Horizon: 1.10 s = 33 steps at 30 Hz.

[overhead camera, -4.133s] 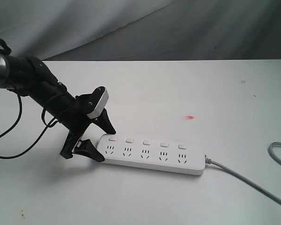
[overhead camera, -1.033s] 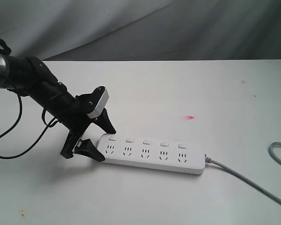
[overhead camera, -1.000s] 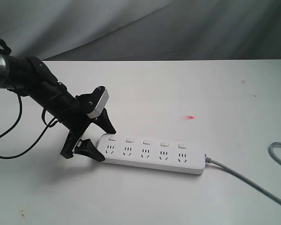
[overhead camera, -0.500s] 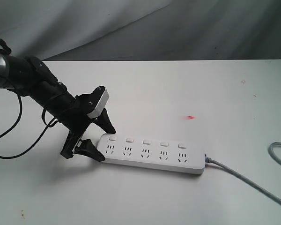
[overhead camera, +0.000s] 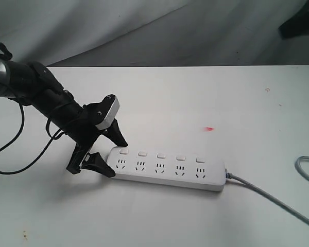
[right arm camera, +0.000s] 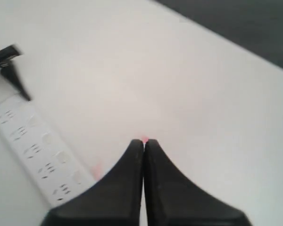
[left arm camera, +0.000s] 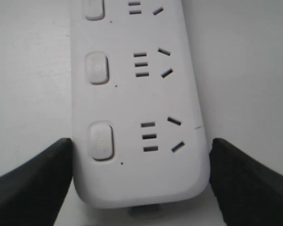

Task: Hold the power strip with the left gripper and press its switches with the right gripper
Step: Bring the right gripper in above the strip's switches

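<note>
While left pincer [left arm camera: 140, 150] grips both power strip [overhead camera: 167, 170] edges, right pincer [right arm camera: 144, 143] hovers closed

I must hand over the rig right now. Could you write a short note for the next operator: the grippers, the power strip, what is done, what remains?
Left gripper: shut on the power strip, at the end away from the cord, one finger on each long side. The strip lies flat on the table.
Right gripper: shut, empty, high above the table and away from the strip.
Done: the strip is held.
Left: lower the right gripper and press the five switches; nothing touches them now.
</note>
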### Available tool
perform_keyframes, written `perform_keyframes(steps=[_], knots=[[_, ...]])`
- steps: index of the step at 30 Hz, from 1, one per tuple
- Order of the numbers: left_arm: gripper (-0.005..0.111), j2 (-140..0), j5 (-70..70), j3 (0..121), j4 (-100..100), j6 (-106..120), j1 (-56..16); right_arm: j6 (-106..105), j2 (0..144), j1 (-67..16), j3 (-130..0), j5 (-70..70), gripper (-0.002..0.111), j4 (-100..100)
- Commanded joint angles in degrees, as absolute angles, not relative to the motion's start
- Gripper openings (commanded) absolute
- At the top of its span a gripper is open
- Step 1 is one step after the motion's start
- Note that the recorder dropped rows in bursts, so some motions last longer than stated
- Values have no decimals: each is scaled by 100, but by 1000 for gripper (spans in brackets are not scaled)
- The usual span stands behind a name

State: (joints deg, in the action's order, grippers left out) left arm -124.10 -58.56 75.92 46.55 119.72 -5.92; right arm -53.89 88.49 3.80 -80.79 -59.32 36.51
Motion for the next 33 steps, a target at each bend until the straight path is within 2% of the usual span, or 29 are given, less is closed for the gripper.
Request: perform_keyframes(steps=[1, 2, 8, 12, 17, 25, 33], knots=[[34, -12423, -5829, 7633, 4780, 11996, -625, -7193, 9690, 156, -8078, -6620, 3, 4738], [34, -12423, -5829, 7633, 4780, 11996, -625, -7244, 9792, 62, -8078, -6583, 6, 4664], [34, -12423, -5829, 7633, 4780, 11996, -625, -7473, 10370, -540, -8078, -5782, 41, 4730], [34, -12423, -5829, 7633, 4780, 11996, -625, -7598, 10758, -906, -8078, -5307, 53, 4888], [34, -12423, -5829, 7633, 4780, 11996, -625, -8104, 11278, -1406, -8078, -4894, 59, 4902], [34, -12423, -5829, 7633, 4780, 11996, -625, -8281, 11689, -1973, -8078, -4400, 59, 5490], [34, -12423, -5829, 7633, 4780, 11996, -625, -9661, 12066, -2337, -8078, -4394, 59, 6045]])
